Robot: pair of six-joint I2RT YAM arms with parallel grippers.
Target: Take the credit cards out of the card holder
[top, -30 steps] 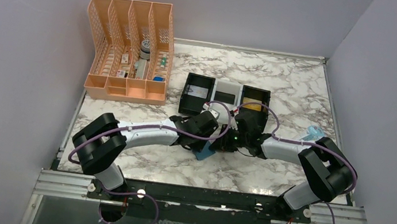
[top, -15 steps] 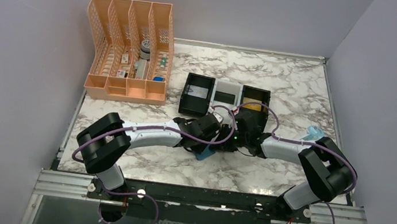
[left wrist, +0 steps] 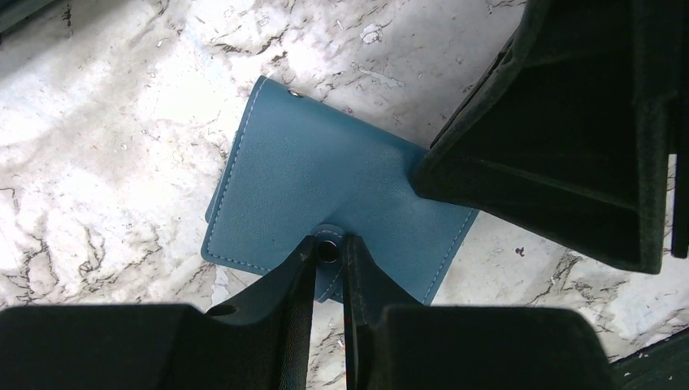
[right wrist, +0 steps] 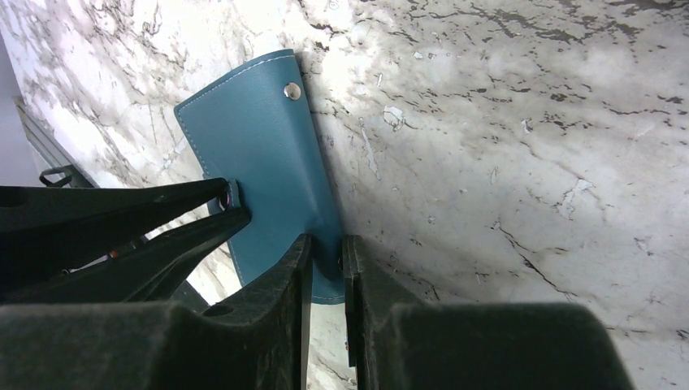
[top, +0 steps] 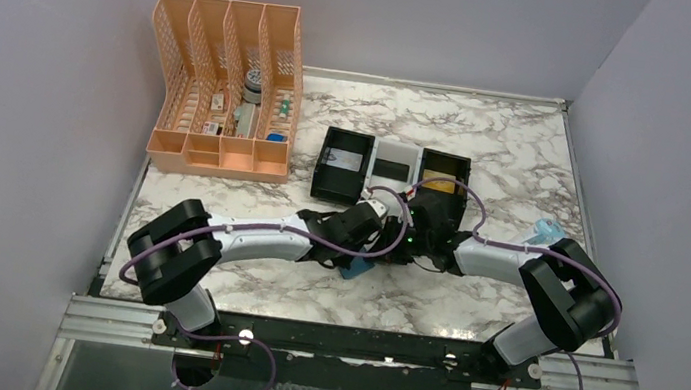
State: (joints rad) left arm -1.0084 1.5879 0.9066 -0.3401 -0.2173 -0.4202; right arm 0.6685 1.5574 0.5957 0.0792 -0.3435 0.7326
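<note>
Where the two arms meet in the lower middle of the overhead view, the blue wallet (top: 358, 267) shows only as a small corner on the marble table (top: 491, 133). In the left wrist view it spreads across the centre of the frame, outer side up, with one metal snap at its upper corner. The left gripper (left wrist: 329, 258) is closed to a narrow slit on its bottom edge, pinching right at a second snap. The right gripper (right wrist: 325, 262) is likewise nearly closed, clamping the wallet's opposite edge at the bottom centre of its own view. Whether the wallet rests on the table or hangs just above it, I cannot tell. Just above the grippers overhead stands a three-part tray (top: 395, 147) with a grey card (top: 341, 160), a black card (top: 389, 169) and a gold card (top: 438, 180), one per compartment.
</note>
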